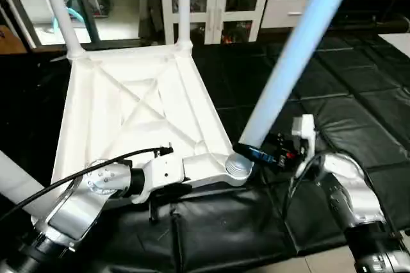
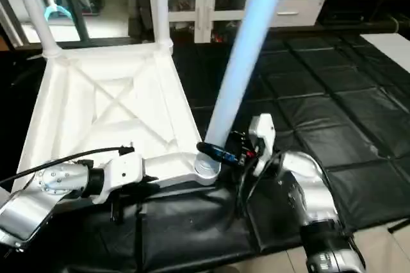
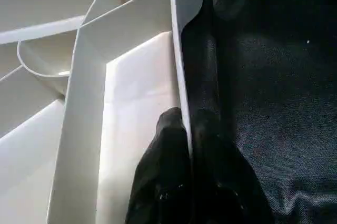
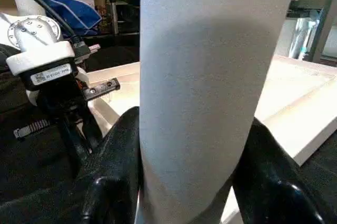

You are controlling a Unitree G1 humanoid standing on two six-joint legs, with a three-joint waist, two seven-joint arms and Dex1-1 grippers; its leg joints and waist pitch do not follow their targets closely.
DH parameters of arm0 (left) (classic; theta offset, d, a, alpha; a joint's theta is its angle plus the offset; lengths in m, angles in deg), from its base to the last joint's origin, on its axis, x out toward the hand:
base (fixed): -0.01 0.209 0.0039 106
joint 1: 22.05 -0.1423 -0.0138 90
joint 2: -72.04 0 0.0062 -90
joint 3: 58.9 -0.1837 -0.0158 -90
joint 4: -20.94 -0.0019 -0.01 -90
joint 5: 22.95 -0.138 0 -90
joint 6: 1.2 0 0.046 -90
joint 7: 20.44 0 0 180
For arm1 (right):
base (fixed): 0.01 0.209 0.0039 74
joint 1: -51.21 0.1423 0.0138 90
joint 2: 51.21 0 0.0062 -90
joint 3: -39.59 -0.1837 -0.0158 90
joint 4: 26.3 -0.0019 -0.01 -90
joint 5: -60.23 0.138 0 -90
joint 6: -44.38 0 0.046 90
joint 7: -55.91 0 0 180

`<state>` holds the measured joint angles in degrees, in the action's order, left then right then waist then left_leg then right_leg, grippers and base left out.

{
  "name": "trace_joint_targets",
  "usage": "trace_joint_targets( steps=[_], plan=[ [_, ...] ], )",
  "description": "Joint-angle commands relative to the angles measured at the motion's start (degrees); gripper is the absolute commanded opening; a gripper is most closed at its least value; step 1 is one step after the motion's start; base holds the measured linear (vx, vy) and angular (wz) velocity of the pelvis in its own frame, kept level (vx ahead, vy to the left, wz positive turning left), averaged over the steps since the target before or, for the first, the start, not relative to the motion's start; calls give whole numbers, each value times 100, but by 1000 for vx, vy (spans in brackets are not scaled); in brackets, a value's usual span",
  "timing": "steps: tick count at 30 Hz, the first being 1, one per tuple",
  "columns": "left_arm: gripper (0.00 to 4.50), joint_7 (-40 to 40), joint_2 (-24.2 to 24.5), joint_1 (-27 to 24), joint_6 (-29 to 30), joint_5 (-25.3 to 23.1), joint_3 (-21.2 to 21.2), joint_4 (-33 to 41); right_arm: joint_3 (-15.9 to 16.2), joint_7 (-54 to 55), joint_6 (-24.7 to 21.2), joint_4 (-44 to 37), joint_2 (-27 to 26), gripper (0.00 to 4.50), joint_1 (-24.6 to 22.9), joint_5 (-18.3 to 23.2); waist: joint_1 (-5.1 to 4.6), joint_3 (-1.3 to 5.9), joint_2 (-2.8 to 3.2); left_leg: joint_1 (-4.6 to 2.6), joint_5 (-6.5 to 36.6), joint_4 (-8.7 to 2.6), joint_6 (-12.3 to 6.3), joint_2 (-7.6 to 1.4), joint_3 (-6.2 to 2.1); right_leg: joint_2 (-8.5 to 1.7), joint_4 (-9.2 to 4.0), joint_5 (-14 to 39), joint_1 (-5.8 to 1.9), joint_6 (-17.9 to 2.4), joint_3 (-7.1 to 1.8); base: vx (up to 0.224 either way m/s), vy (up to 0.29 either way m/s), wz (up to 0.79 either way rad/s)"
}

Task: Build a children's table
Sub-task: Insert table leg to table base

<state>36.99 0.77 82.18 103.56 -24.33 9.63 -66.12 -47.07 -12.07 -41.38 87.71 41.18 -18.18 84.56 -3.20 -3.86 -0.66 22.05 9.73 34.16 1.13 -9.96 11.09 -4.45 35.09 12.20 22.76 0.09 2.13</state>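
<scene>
The table top (image 1: 128, 103) lies underside up on the black mat (image 1: 359, 106), two legs (image 1: 61, 10) standing in its far corner sockets, their upper ends cut off. The left gripper (image 3: 187, 129), reaching in from eight o'clock, pinches the top's near rim, fingers pressed together on either side of it. At the near-right socket (image 1: 238, 167), the right gripper (image 4: 195, 182) clasps a leaning leg (image 1: 295, 55) low down, its forearm entering from five o'clock.
</scene>
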Motion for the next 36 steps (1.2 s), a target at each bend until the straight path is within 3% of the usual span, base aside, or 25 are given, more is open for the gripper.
trace_joint_targets(
  steps=[1,2,8,12,13,15,16,18,26,36],
  plan=[
    [0,174,-16,-214,22,121,-162,-93,3,83,-44,375,95,186,-6,-332,-19,210,-14,-154,3026,-520,237,-320,-244,-322,-607,2846,1,-882,-220,0,0,0],
    [50,174,-16,-214,22,121,-162,-93,3,83,-44,375,95,186,-6,-332,-26,212,-14,-153,3050,-520,242,-319,-244,-323,-606,2832,2,-888,-219,0,0,0],
    [101,255,87,-179,53,256,55,-92,-4,7,54,530,122,186,106,-311,-49,215,-27,-185,3189,-524,276,-322,-233,-311,-618,2715,33,-934,-227,0,0,0],
    [101,296,150,-162,4,175,27,-156,1,-16,104,571,124,186,109,-307,-54,211,-33,-190,3247,-533,285,-323,-230,-310,-616,2679,37,-944,-230,0,0,0],
    [101,296,163,-163,0,162,19,-167,3,-15,108,570,121,186,108,-306,-51,198,-9,-192,3277,-532,298,-321,-238,-319,-621,2749,43,-925,-232,0,0,0],
    [101,283,169,-157,3,158,14,-190,3,-15,119,570,116,186,106,-308,-58,201,-29,-196,3310,-531,306,-321,-239,-316,-633,2816,47,-894,-232,0,0,0],
    [73,250,160,-138,-10,129,7,-225,2,-16,123,571,113,186,106,-309,-57,200,-27,-202,3329,-531,312,-323,-239,-315,-636,2838,55,-886,-233,0,0,0],
    [73,148,106,-90,-48,52,11,-333,-1,-21,130,570,107,186,102,-310,-58,196,-13,-199,3353,-533,319,-322,-240,-313,-642,2836,61,-882,-235,0,0,0],
    [4,137,50,-59,-108,57,-36,-426,21,-31,171,553,92,186,68,-312,-55,177,-21,-223,3532,-526,345,-317,-257,-320,-677,3159,94,-773,-228,0,0,0],
    [4,114,66,-143,-288,-161,-226,-444,133,-115,238,577,167,186,41,-436,-55,146,-36,-233,3671,-536,352,-318,-271,-327,-714,3438,135,-641,-227,0,0,0]
  ],
)
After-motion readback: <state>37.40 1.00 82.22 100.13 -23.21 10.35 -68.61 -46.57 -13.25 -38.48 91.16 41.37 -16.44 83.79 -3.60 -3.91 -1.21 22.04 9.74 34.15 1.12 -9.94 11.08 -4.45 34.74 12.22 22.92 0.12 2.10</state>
